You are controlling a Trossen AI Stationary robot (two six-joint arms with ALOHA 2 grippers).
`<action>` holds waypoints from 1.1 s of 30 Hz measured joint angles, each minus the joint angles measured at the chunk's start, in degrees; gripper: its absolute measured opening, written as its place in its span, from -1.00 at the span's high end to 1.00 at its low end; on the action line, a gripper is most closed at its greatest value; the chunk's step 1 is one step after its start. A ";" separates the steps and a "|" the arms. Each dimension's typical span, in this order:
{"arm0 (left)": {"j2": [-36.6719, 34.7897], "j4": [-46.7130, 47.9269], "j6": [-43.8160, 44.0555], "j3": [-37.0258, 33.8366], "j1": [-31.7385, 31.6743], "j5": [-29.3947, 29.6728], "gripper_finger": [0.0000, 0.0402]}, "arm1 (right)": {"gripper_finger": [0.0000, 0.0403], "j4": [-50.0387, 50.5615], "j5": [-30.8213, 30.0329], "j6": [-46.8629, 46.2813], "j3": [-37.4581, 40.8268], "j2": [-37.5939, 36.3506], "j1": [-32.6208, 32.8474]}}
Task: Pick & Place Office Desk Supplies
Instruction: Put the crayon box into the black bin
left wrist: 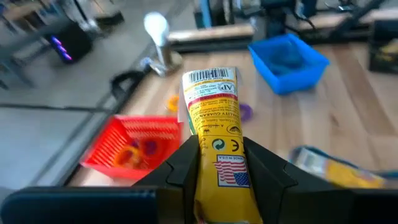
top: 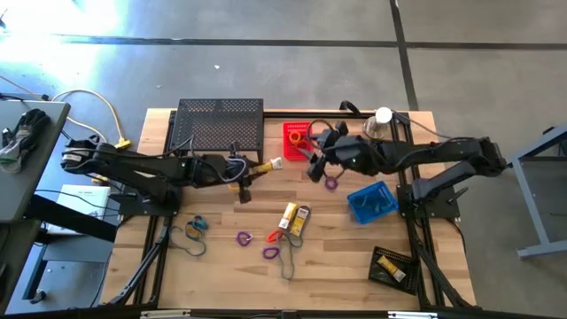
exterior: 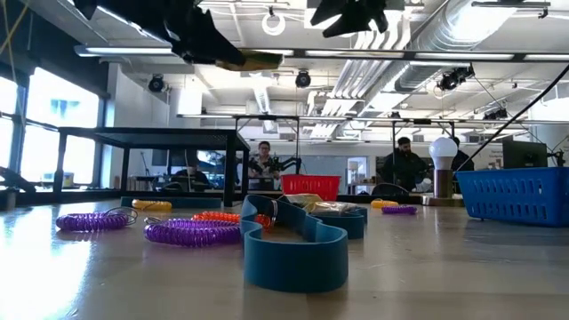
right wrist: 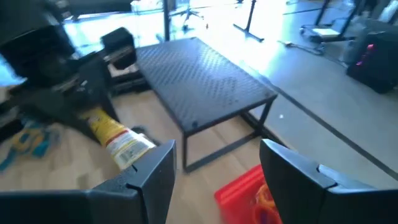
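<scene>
Between the fingers of the left gripper (left wrist: 221,171) sits a yellow-and-white box (left wrist: 214,118), clamped on its two long sides near one end. Its long axis runs straight out from the jaws, and the free end with the barcode points away from the wrist toward the red basket (left wrist: 134,146) and the blue bin (left wrist: 289,59). From above, the box (top: 268,165) lies roughly level above the wooden table (top: 337,257), its free white end aimed at the right arm, just in front of the black mesh shelf (top: 220,122).

Facing it, the right gripper (right wrist: 217,168) hangs with its jaws partly open and nothing between them, over the near edge of the red basket (top: 298,136); the held box (right wrist: 118,140) shows beyond it, angled toward it, and the two grippers stay apart. A purple loop (top: 331,182) lies on the table just under the right arm, beside the blue bin (top: 372,202).

Farther toward the front edge lie two more yellow-and-white boxes (top: 295,218) side by side, with purple loops (top: 244,237) and an orange loop (top: 273,237) close to them. A silver dome with a white ball (top: 381,120) stands at the far right corner.
</scene>
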State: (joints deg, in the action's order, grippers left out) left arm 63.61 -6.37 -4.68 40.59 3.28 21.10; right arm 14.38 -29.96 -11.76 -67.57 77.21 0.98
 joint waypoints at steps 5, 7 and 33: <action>-0.14 1.63 -0.44 -0.03 0.00 -0.06 0.53 | -0.09 -3.03 0.32 -0.51 0.00 -0.60 -1.66; -0.24 2.21 0.46 -0.03 0.09 -0.08 0.53 | -0.09 -3.52 0.29 -1.59 0.00 -0.68 -2.21; -17.40 14.88 -1.53 0.11 6.23 4.31 0.53 | -0.09 -18.00 21.97 -49.30 0.02 -1.56 -2.49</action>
State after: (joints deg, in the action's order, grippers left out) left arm 46.21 8.51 -6.21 40.70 9.52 25.41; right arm -3.62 -7.99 -61.07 -67.55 75.65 -1.51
